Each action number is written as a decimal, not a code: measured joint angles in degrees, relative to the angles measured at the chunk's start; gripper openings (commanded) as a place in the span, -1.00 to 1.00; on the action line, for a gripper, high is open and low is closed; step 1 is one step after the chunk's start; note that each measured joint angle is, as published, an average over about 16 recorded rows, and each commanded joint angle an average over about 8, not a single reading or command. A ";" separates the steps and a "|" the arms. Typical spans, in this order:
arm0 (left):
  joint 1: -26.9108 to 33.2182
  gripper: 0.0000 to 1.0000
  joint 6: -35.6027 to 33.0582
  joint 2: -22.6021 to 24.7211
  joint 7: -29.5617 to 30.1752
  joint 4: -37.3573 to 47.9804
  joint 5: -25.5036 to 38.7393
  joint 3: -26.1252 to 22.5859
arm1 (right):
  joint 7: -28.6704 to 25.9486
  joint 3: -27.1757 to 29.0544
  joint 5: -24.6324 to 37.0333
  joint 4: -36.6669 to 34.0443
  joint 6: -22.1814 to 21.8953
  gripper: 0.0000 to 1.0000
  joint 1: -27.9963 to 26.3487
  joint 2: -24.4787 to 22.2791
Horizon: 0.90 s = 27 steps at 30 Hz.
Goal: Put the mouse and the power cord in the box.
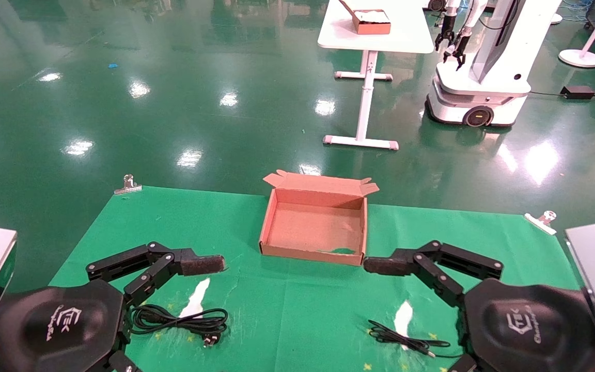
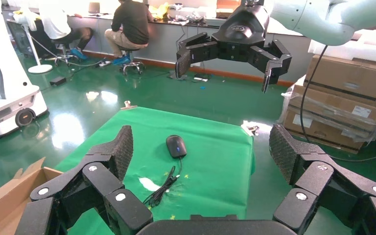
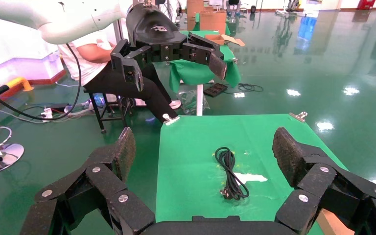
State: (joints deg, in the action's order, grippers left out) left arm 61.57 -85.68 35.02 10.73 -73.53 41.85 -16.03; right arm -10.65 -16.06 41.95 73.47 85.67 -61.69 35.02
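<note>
Mouse [image 2: 176, 146]: small black oval, thin cable bunched beside it, near right on the green cloth [image 1: 297, 305]. Power cord [image 1: 181, 319]: thick black loops, plug at one end, near left. Box [image 1: 314, 255]: shallow brown cardboard, flaps on far edge, centre. Left gripper [image 2: 200, 156] and right gripper [image 3: 203, 152]: fingers spread wide, holding nothing, raised either side of the box.

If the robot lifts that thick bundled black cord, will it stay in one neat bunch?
Probably not. The power cord lies in loose long loops with no tie visible, so they would likely sag. Its chunky plug may dangle lowest.
</note>
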 measured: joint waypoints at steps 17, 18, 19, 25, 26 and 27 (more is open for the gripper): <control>0.00 1.00 0.00 0.00 0.00 0.00 0.00 0.00 | 0.00 0.00 0.00 0.00 0.00 1.00 0.00 0.00; 0.00 1.00 0.00 0.00 0.00 0.00 0.00 0.00 | 0.00 0.00 0.00 0.00 0.00 1.00 0.00 0.00; 0.00 1.00 0.00 0.00 0.00 0.00 0.00 0.00 | 0.00 0.00 0.00 0.00 0.00 1.00 0.00 0.00; 0.00 1.00 0.00 0.00 0.00 0.00 0.00 0.00 | 0.00 0.00 0.00 0.00 0.00 1.00 0.00 0.00; 0.00 1.00 0.00 0.00 0.00 0.00 0.00 0.00 | 0.00 0.00 0.00 0.00 0.00 1.00 0.00 0.00; 0.00 1.00 0.00 0.00 0.00 0.00 0.00 0.00 | 0.00 0.00 0.00 0.00 0.00 1.00 0.00 0.00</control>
State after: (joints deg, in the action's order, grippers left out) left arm 61.57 -85.68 35.02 10.73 -73.53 41.85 -16.03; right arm -10.65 -16.06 41.95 73.47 85.67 -61.69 35.02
